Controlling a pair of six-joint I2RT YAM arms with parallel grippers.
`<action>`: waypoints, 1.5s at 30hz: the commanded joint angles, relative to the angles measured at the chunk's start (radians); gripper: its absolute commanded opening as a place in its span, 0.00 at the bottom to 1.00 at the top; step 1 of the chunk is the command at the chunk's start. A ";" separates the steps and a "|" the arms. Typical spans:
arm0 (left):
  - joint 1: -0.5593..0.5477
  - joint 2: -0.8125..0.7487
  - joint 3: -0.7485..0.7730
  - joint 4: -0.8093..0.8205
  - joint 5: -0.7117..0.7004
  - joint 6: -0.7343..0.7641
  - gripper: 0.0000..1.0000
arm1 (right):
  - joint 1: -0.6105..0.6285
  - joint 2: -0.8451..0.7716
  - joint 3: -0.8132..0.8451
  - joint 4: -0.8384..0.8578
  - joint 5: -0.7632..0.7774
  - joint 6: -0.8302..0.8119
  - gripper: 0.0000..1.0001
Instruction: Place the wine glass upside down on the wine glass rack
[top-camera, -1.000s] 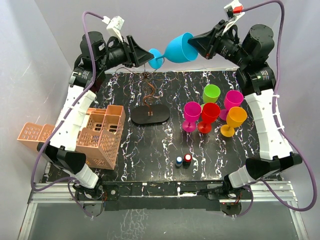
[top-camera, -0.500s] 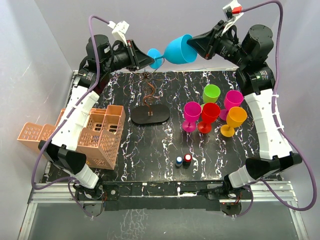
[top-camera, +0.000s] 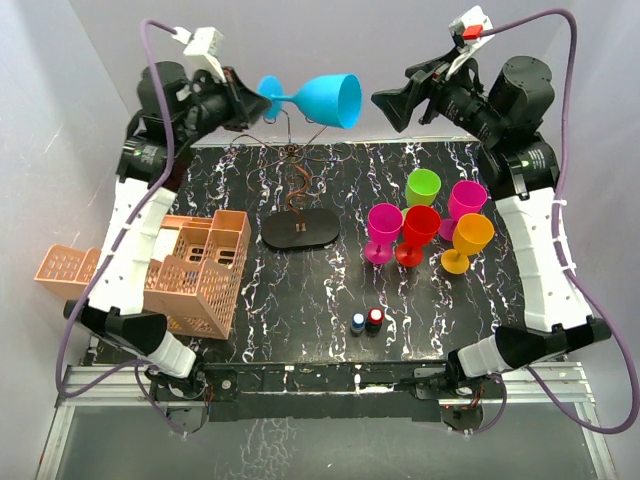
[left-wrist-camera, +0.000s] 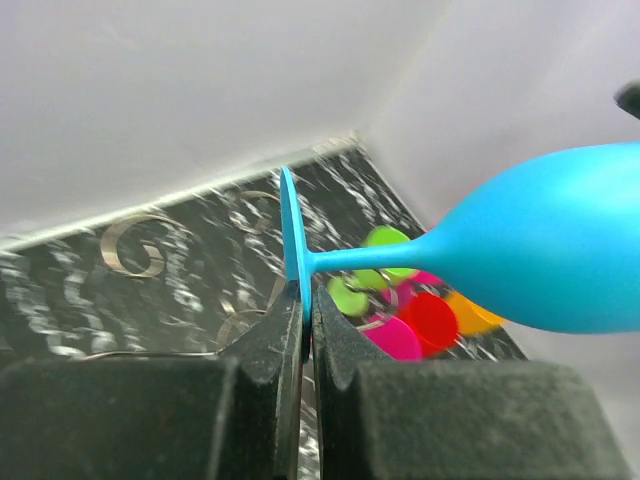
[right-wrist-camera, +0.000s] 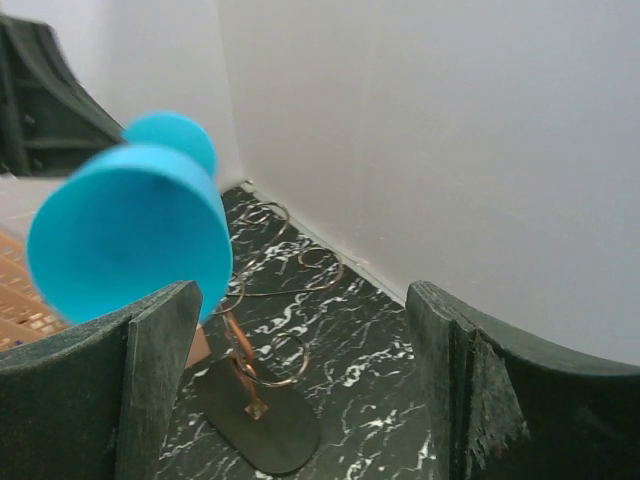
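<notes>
Left hand (left-wrist-camera: 305, 305) pinching wine glass (top-camera: 325, 98) foot, glass sideways, right hand (right-wrist-camera: 300, 385) spread — clear of it

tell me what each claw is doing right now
left claw: closed on the foot of the blue wine glass
right claw: open, holding nothing

Wine glass (top-camera: 318, 98) held on its side in the air above the wine glass rack (top-camera: 297, 190), at the back of the table (top-camera: 300, 300).

The glass's foot sits between the fingers of the left gripper (top-camera: 258, 97); its bowl points right toward the right gripper (top-camera: 385, 103), which stands apart from it. Below, the rack stands mid-table, toward the back. A lattice crate (top-camera: 190, 270) lies to its left (partly overhanging the table's left edge, it seems). Five other glasses (top-camera: 425, 225) cluster to its right, and two small capped items (top-camera: 365, 321) sit side by side nearer the front.
</notes>
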 joint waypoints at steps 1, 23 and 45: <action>0.053 -0.122 0.103 -0.057 -0.212 0.173 0.00 | -0.004 -0.062 0.013 -0.029 0.103 -0.103 0.92; 0.097 -0.020 0.023 0.221 -1.008 1.114 0.00 | -0.004 -0.119 -0.346 0.017 0.266 -0.344 0.96; -0.058 -0.029 -0.359 0.487 -0.735 1.631 0.00 | -0.008 -0.215 -0.480 0.025 0.322 -0.360 0.97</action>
